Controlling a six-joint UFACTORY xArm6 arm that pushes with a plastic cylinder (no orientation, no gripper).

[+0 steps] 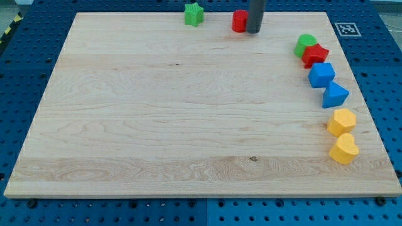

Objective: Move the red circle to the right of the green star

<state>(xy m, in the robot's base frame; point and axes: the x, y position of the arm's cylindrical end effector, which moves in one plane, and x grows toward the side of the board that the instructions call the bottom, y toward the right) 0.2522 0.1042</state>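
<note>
The red circle [239, 21] sits near the view's top edge of the wooden board [188, 113], right of centre. The green star [194, 14] lies to its left, a small gap apart. My tip [254, 30] stands right against the red circle's right side. The rod comes down from the view's top.
A row of blocks runs down the board's right side: a green circle [306, 44], a red star [316, 56], a blue block [321, 75], a blue triangle [335, 95], a yellow hexagon [342, 121], a yellow heart [344, 149]. A marker tag [346, 29] sits off the board's top right corner.
</note>
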